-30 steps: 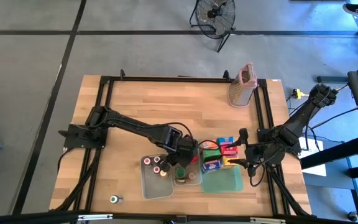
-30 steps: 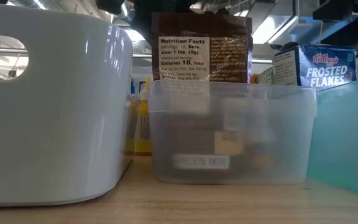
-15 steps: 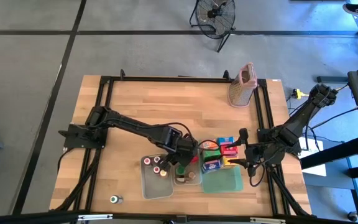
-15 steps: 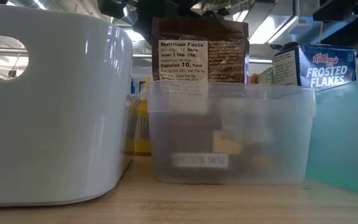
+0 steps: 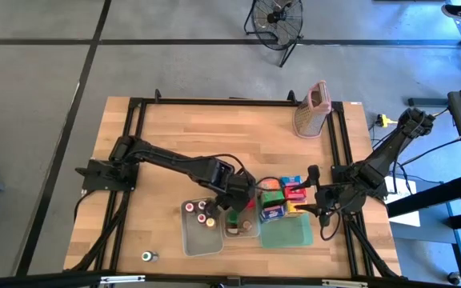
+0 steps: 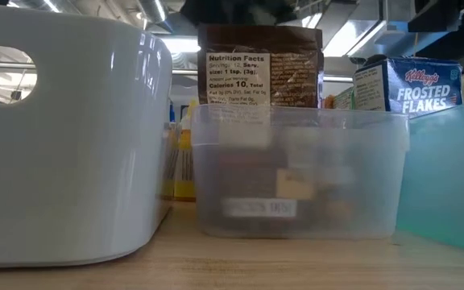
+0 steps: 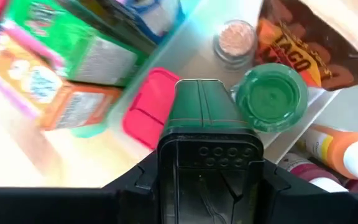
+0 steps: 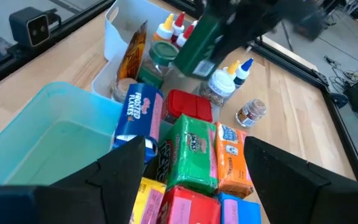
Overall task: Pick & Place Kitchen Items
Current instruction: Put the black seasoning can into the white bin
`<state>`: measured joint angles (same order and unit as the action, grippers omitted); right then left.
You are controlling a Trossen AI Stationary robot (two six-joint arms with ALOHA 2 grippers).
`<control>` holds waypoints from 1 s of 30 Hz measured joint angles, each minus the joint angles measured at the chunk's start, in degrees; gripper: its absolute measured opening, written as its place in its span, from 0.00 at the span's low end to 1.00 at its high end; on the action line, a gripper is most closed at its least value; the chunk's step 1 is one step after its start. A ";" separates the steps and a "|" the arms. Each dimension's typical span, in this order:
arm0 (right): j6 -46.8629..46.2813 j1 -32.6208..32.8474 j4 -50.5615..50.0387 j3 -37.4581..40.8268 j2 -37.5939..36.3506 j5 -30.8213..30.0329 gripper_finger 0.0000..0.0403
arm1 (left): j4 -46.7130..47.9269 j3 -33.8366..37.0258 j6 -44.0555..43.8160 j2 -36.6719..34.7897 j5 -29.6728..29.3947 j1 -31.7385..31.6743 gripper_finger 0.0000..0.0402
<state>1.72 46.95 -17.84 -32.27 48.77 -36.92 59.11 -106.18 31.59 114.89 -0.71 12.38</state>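
Left pincer (image 5: 241,194) is closed on a dark green container (image 7: 207,115), holding it tilted above the small clear tub (image 5: 241,232) at the near-middle of the tabletop (image 5: 182,136). Under it, the left wrist view shows a green-capped jar (image 7: 271,98), a small spice jar (image 7: 235,41) and a brown taco packet (image 7: 303,43) in that tub, with a red box (image 7: 148,106) also in the tub. Right pincer (image 5: 310,202) hangs open near the right edge, next to the carton cluster: Frosted Flakes box (image 8: 135,115), green carton (image 8: 194,152), orange carton (image 8: 232,158). Teal tray (image 5: 288,234) sits just in front of the cartons. Larger tub (image 5: 198,232) with red-capped bottles (image 5: 202,218) stands left of the small tub. Grater (image 5: 312,108) is far back.
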 joint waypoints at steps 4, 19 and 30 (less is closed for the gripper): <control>-0.02 0.65 -1.18 0.00 -0.02 1.13 0.68 | 1.45 -3.03 -0.77 0.00 -0.32 -0.02 0.32; -14.20 9.89 -23.08 0.02 -10.61 -5.11 0.68 | 6.03 -10.20 -7.86 0.02 -10.08 -4.51 0.32; -13.25 11.28 -22.98 0.02 -20.55 -2.94 0.68 | 5.84 -11.81 -8.84 -0.02 -7.57 -10.22 0.32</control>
<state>-11.53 58.24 -40.82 -32.25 28.22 -39.86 64.95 -117.99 22.75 114.87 -8.28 2.16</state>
